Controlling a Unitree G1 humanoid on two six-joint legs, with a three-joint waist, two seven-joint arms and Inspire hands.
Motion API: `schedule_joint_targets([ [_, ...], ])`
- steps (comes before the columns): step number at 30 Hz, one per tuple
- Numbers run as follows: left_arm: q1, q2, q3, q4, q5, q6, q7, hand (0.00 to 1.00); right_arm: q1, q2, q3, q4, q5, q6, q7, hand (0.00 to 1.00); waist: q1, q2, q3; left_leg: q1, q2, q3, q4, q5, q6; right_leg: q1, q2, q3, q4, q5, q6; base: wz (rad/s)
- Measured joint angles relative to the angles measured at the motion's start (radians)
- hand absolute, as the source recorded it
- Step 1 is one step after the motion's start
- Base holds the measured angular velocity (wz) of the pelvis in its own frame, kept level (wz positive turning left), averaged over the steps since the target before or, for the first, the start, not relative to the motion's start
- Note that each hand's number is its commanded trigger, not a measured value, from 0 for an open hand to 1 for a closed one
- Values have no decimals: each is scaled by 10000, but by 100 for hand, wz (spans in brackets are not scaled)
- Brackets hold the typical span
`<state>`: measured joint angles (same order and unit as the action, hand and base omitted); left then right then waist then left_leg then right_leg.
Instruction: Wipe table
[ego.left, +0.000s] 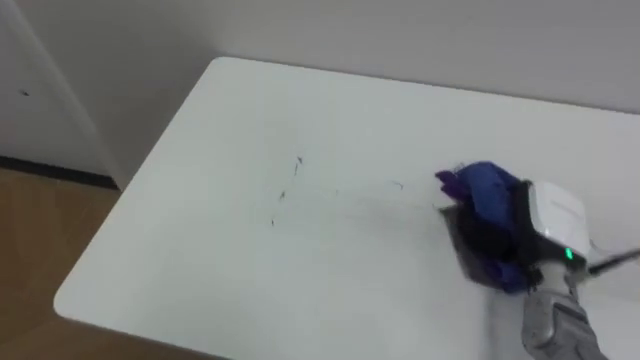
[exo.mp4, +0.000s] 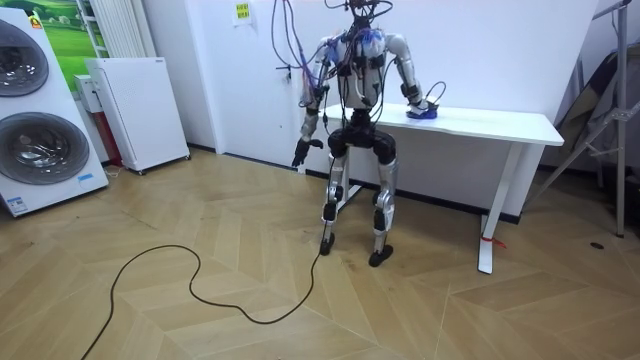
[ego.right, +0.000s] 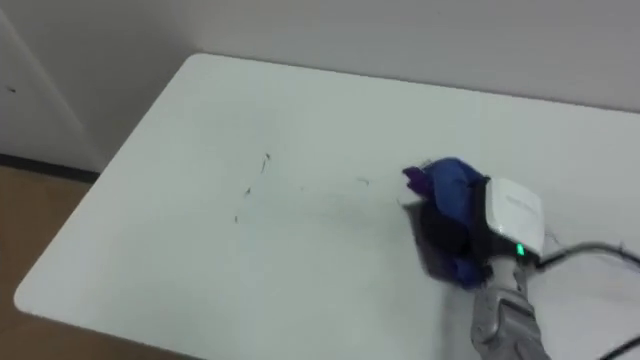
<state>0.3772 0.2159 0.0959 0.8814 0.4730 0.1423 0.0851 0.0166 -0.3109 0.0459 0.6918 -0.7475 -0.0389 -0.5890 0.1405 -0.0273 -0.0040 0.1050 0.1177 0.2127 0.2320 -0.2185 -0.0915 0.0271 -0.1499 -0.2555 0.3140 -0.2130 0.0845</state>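
Observation:
The white table (ego.left: 230, 270) bears several thin dark pen marks (ego.left: 297, 165) near its middle, and one more mark (ego.left: 397, 184) lies closer to the cloth. My right hand (ego.left: 497, 238) rests on the tabletop at the right, shut on a bunched blue cloth (ego.left: 485, 185) that sticks out ahead of it and under it. The cloth lies just right of the marks and does not touch them. In the room view I stand at the table's (exo.mp4: 500, 125) front, with the right hand (exo.mp4: 422, 108) on the cloth (exo.mp4: 420, 115). My left hand (exo.mp4: 300, 152) hangs relaxed by my side.
The table's left end and near edge drop to a wood floor (ego.left: 40, 230). A wall (ego.left: 400, 35) runs right behind the table. Two washing machines (exo.mp4: 35, 120) and a white cabinet (exo.mp4: 140, 110) stand at the room view's left, and a folded frame (exo.mp4: 605, 110) at its right.

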Motion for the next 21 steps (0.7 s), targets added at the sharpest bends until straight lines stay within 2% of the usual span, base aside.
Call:
schedule_joint_targets([
  [1,87,56,108,-1,8,2,4,0,281,-29,-259,86,-20,-142,-240,100,-66,-27,-14,92,-54,-42,-18,-27,46,208,-40,-54,-143,32,59,28],
  [3,231,168,212,-2,8,2,17,0,642,-42,-523,100,-25,-151,-463,100,-224,-34,-45,208,-115,-173,-93,-58,94,589,-62,-232,-447,93,160,24],
  [5,260,285,212,-122,-22,5,25,0,723,-43,-615,48,24,-120,-396,100,-221,-22,-60,454,-160,-210,-285,-60,98,815,-56,-233,-563,109,190,3],
  [7,138,263,126,-122,-26,5,95,0,687,-34,-466,-93,27,-11,-339,100,-147,7,-63,516,-163,-218,-365,-60,98,829,-41,-227,-570,111,191,-3],
  [9,-23,194,-38,-130,14,4,114,0,535,-20,-238,-255,28,282,-188,100,-78,56,-66,549,-140,-226,-378,-60,97,824,-4,-191,-547,130,162,-13],
  [11,-368,26,-187,-81,15,12,123,0,-32,137,338,-447,-38,982,405,100,221,136,-41,644,-66,-257,-485,-56,88,752,139,-59,-537,249,52,-41],
  [12,-405,-7,-248,-38,23,13,120,0,-225,159,566,-537,-97,1168,599,100,340,155,-31,635,-42,-277,-533,-54,85,690,168,-69,-538,301,21,-54],
  [14,-716,-151,-426,22,12,22,128,0,-972,456,1736,-1291,-437,1756,1693,100,854,193,15,619,5,-315,-668,-45,68,402,266,-159,-514,477,-86,-52],
  [16,-832,-149,-643,30,0,123,102,0,-1721,864,2903,-1672,-643,1818,2341,100,1203,144,102,546,4,-586,-720,-48,65,226,340,-228,-500,537,-150,-24],
  [17,-1003,-141,-825,58,2,240,42,0,-2258,1300,3444,-1651,-932,1762,2726,100,1272,79,188,421,-8,-793,-706,-47,66,188,344,-314,-509,540,-156,8],
  [18,-1035,-144,-885,73,3,270,-36,0,-2440,1464,3586,-1642,-1047,1660,2869,100,1368,61,201,355,-13,-860,-690,-44,66,174,338,-364,-530,540,-155,35],
  [20,-1013,-152,-1024,43,2,319,-262,0,-2965,1907,3857,-1645,-1320,1315,3263,100,1704,30,191,115,-68,-1303,-610,-17,96,206,297,-634,-666,537,-135,45],
  [21,-944,-146,-1007,21,9,330,-310,0,-3019,1938,3869,-1646,-1353,1240,3308,100,1710,26,188,106,-76,-1404,-598,1,103,253,285,-737,-726,549,-115,48],
])
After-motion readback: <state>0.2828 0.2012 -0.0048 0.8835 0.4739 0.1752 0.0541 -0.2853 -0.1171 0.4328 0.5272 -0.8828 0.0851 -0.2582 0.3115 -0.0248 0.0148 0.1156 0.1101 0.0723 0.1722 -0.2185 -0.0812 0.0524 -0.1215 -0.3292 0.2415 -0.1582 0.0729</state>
